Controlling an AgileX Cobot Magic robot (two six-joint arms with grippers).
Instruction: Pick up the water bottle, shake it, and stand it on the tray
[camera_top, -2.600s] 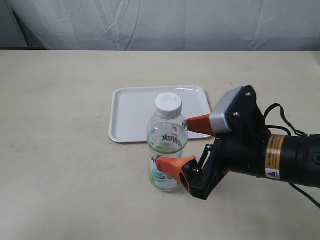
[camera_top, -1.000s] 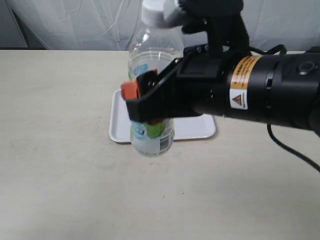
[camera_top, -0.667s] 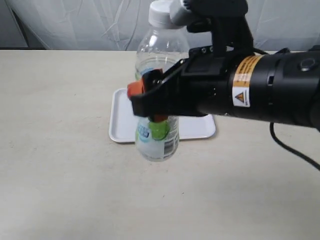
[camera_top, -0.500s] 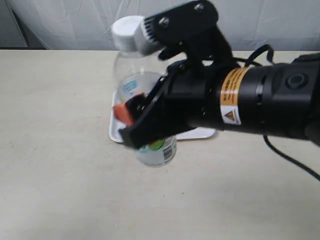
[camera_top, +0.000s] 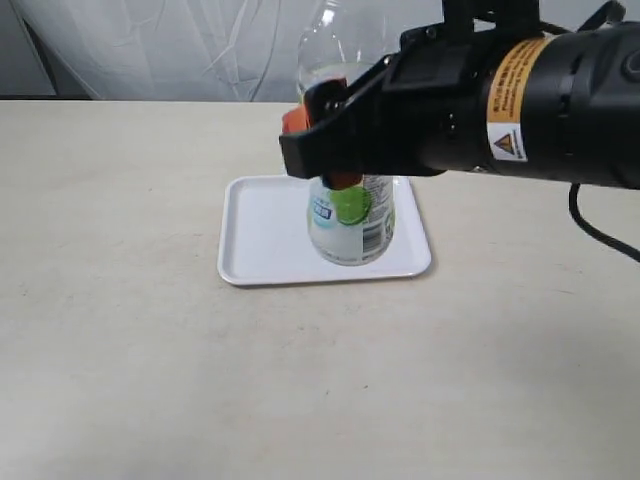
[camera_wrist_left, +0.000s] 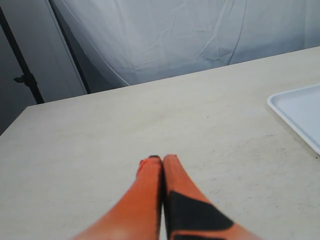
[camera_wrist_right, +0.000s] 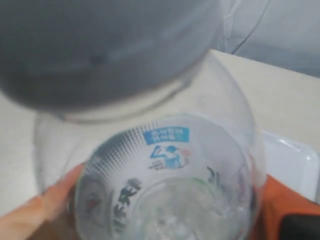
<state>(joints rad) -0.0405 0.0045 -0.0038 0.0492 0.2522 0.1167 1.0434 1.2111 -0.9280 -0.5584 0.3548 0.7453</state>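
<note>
The water bottle (camera_top: 351, 222) is a clear plastic bottle with a green-and-white label, held upright in the air over the white tray (camera_top: 262, 232). My right gripper (camera_top: 325, 150) is shut on its middle, one orange finger (camera_top: 296, 120) showing on the near side. The bottle's cap runs out of the exterior view at the top. The right wrist view looks down the water bottle (camera_wrist_right: 165, 175), its blurred white cap (camera_wrist_right: 100, 45) close to the lens and orange fingers (camera_wrist_right: 40, 210) at either side. My left gripper (camera_wrist_left: 162, 161) hovers shut above the table, holding nothing.
The beige table (camera_top: 120, 350) spreads all round the tray. A white cloth backdrop (camera_top: 150, 50) hangs behind. A corner of the tray (camera_wrist_left: 300, 110) shows in the left wrist view. The black right arm (camera_top: 540, 100) spans the upper right.
The right gripper has swung the bottle from a leftward tilt back to upright and carried it right and up, over the tray. Earlier it lifted it off the table.
</note>
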